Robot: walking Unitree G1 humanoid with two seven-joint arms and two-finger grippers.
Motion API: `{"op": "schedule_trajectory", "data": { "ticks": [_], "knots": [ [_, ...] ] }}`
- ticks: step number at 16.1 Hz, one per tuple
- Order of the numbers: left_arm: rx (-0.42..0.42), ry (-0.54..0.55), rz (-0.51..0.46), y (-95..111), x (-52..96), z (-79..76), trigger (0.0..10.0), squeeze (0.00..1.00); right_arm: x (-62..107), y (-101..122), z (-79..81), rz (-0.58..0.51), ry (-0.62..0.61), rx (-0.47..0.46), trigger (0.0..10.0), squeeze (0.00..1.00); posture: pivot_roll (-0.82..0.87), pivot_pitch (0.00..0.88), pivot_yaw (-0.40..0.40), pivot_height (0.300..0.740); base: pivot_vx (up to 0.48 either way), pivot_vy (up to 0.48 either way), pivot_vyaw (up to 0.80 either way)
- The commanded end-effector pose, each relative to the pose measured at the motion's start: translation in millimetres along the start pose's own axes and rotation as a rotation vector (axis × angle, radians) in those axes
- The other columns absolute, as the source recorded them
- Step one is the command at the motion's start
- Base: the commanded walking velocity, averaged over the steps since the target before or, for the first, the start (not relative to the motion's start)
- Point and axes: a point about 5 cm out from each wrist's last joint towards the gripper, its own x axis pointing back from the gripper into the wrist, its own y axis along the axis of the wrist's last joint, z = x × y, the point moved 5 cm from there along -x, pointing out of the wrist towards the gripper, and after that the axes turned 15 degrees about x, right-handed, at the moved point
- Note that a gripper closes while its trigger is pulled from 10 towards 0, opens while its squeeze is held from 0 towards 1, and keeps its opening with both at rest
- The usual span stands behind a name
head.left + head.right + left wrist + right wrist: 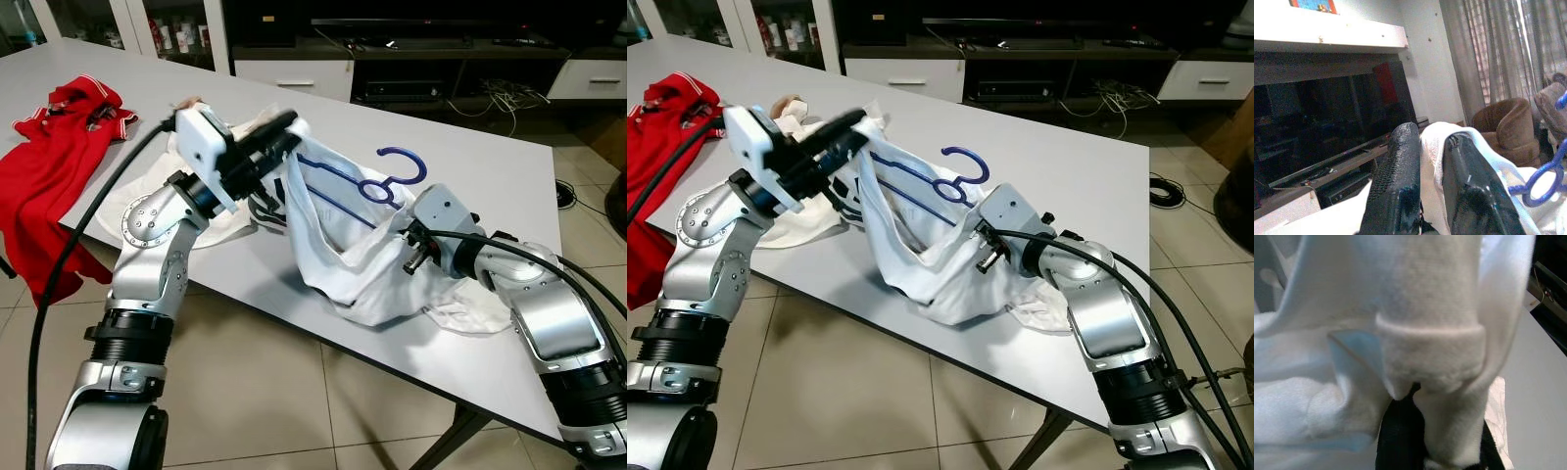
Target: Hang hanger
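the left gripper (284, 132) is raised above the table (470, 176), its two black fingers (1400, 186) nearly closed on a fold of the white shirt (328, 245), which they pinch and lift by its upper edge; the cloth hangs down from the fingertips and sags toward the right gripper (404, 235). the right gripper sits low, just over the table, with its fingers buried in the other end of the shirt; in the right wrist view a thick cuff of white cloth is wrapped over the fingers (1398, 435) and they seem clamped on it, though how far they close cannot be told exactly. the blue hanger (392, 176) lies between the two grippers, its hook standing free above the shirt just beside the right gripper and its arms running inside the cloth toward the left gripper. more white cloth (220, 211) is piled under the left gripper, and a red shirt (59, 157) lies well off beyond the left arm, draping over the table edge
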Motion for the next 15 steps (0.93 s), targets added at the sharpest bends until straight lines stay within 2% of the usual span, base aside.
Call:
{"op": "schedule_trajectory", "data": {
  "ticks": [1,3,4,6,8,9,10,11,12,15],
  "knots": [
    [-0.015,-0.018,-0.011,4.8,1.4,-3.6,10.0,0.0,1.8,-2.8,-5.0,0.004,-0.026,-0.03,0.0,0.0,0.03,0.043,-0.006,0.74,0.0,0.0,0.0],
    [-0.049,-0.108,0.062,-7.2,4.0,-18.1,10.0,0.0,1.0,-3.1,-4.3,0.006,-0.03,-0.037,0.0,0.0,0.03,0.044,-0.004,0.74,0.0,0.0,0.0],
    [-0.023,-0.17,0.091,-14.3,2.4,-31.7,10.0,1.0,-1.0,0.3,-3.7,0.0,-0.034,-0.038,0.0,0.0,0.03,0.045,-0.002,0.74,0.0,0.0,0.0],
    [-0.009,-0.221,0.112,-19.0,-0.2,-44.3,10.0,1.0,-2.4,2.2,-3.6,-0.003,-0.038,-0.039,0.0,0.0,0.03,0.045,-0.002,0.74,0.0,0.0,0.0],
    [-0.036,-0.253,0.154,-28.3,-0.1,-53.6,10.0,1.0,-2.7,1.9,-5.5,-0.001,-0.049,-0.039,0.0,0.0,0.03,0.044,-0.001,0.74,0.0,0.0,0.0],
    [-0.051,-0.261,0.175,-32.7,1.2,-55.7,10.0,0.78,-2.5,1.9,-6.4,0.0,-0.054,-0.039,0.0,0.0,0.03,0.045,0.0,0.74,0.0,0.0,0.0],
    [-0.048,-0.264,0.182,-35.1,2.0,-56.7,10.0,0.0,-2.4,2.1,-7.1,0.0,-0.058,-0.039,0.0,0.0,0.03,0.045,0.0,0.74,0.0,0.0,0.0],
    [-0.057,-0.261,0.19,-36.3,2.1,-57.2,10.0,0.0,-2.6,2.6,-7.1,-0.001,-0.06,-0.039,0.0,0.0,0.03,0.045,-0.001,0.74,0.0,0.0,0.0],
    [-0.082,-0.197,0.16,-31.2,-1.7,-47.8,10.0,0.0,-2.9,2.8,-6.9,-0.001,-0.06,-0.039,0.0,0.0,0.03,0.045,-0.001,0.74,0.0,0.0,0.0],
    [-0.06,-0.081,0.053,-10.1,-7.9,-28.9,10.0,0.0,-3.6,1.2,-5.9,0.002,-0.062,-0.04,0.0,0.0,0.04,0.046,-0.002,0.74,0.0,0.0,0.0]
  ]
}}
